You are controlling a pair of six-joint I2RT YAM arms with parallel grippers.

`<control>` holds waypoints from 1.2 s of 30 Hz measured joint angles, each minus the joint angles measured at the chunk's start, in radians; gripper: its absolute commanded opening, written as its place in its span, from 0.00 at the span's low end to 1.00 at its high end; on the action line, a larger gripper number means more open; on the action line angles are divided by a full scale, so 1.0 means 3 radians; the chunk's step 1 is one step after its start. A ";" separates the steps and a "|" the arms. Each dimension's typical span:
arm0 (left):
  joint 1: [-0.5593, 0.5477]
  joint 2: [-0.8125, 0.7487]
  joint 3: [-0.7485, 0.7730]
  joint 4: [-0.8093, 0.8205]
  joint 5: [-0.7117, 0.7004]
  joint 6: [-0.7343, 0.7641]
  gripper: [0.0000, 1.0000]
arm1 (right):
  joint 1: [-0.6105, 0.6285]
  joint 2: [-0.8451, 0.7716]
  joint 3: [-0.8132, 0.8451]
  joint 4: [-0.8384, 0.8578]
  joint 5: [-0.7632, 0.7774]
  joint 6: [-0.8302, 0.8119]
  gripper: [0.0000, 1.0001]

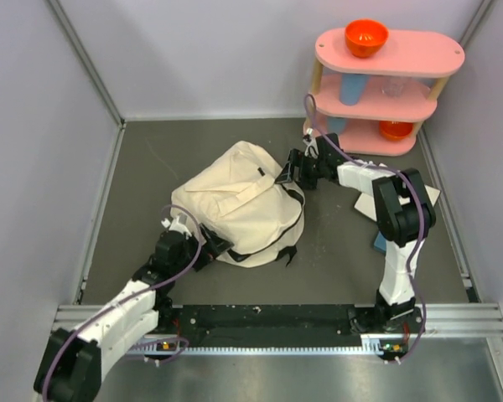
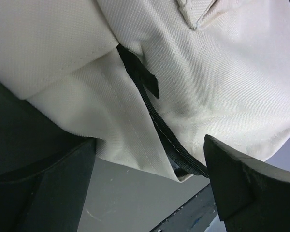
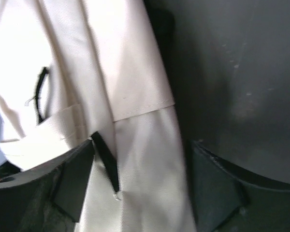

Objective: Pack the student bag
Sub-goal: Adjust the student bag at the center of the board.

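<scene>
My left hand [image 1: 210, 248] is reaching in at the near left edge of the bag [image 1: 239, 205]. On its wrist view the fingers [image 2: 232, 179] are standing wide apart, with cream canvas and a black strap [image 2: 150, 96] hanging between them; nothing is being pinched. The bag is lying slumped in the middle of the dark table [image 1: 335, 268], flap side up, with black trim curling round its near right edge. My right hand [image 1: 285, 173] is coming in at the bag's far right corner. Its fingers [image 3: 75, 179] are also spread wide, a fold of canvas and a short black tab [image 3: 106, 164] are running between them, and they are closing on both. At the far right corner a pink shelf [image 1: 386, 84] is standing, carrying an orange bowl [image 1: 366, 37] on top, a blue cup [image 1: 353, 87] on the middle tier and a second orange bowl [image 1: 396, 129] on the lowest.
</scene>
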 measured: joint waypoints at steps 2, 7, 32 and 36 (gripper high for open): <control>0.0009 0.0266 0.0013 0.0268 0.0088 -0.0014 0.87 | -0.0003 0.0000 -0.0126 0.0230 -0.0156 0.0106 0.52; 0.0060 0.0655 0.0149 0.0356 0.0126 0.0102 0.44 | -0.0011 -0.0060 -0.0764 0.1069 -0.0390 0.0504 0.25; 0.1251 0.1830 0.2471 -0.1397 0.0191 0.1993 0.82 | 0.1418 -0.1993 -0.3138 0.2389 0.1143 0.1779 0.81; 0.1272 0.1395 0.2472 -0.1776 -0.0069 0.2152 0.86 | 0.1348 -0.2547 -0.2965 0.1729 0.1439 0.1526 0.88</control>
